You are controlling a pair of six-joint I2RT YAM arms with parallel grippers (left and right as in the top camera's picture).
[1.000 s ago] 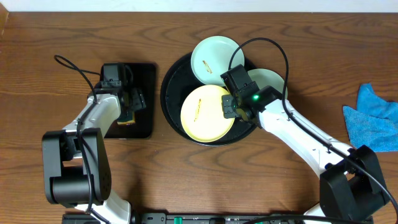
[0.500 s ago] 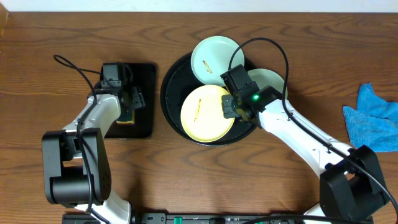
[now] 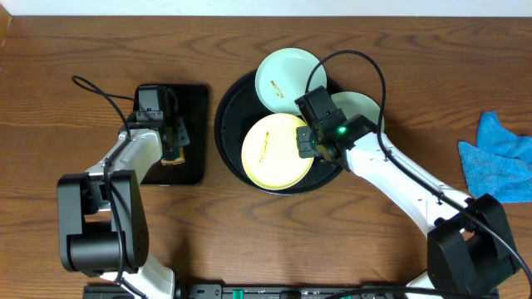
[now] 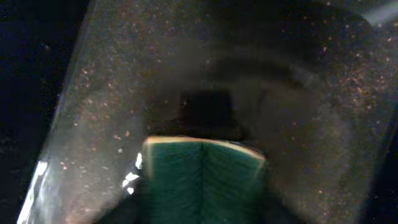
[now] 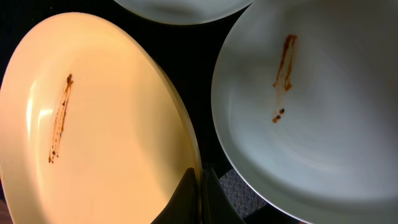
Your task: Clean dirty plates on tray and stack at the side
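Fingers first: my right gripper (image 5: 200, 186) was pinched shut on the rim of the yellow plate (image 5: 106, 124), and the lip ran straight into the narrow slot between the two dark tips. Whether that edge was lifted off the round tray (image 3: 226, 124) or lay on it, I could not tell.

I judged the plate light, thin plastic: stiff enough to carry by one edge, not fragile, but glossy, so it could swivel or slip in a small pinch. The raised rim was the only place to take hold, and a bite deep enough to catch the lip looked wise.

Being round, the plate had no long axis. It lay face up, and its only direction was the brown smear (image 5: 60, 118), a thin streak across the bowl.

Just beside my fingers, across a dark gap, sat a cyan plate (image 5: 311, 124) with its own streak (image 5: 285, 62). The second cyan plate (image 3: 287, 76) leaned out over the tray's far rim. All three were inside the tray, none stacked aside yet.

Farther out, my left gripper (image 3: 170, 133) hung over the rectangular tray (image 3: 195, 100), still partly open around the green sponge (image 4: 202, 180), though its fingers were lost in the dark. A blue cloth (image 3: 499, 158) lay on the table (image 3: 83, 50), well apart.
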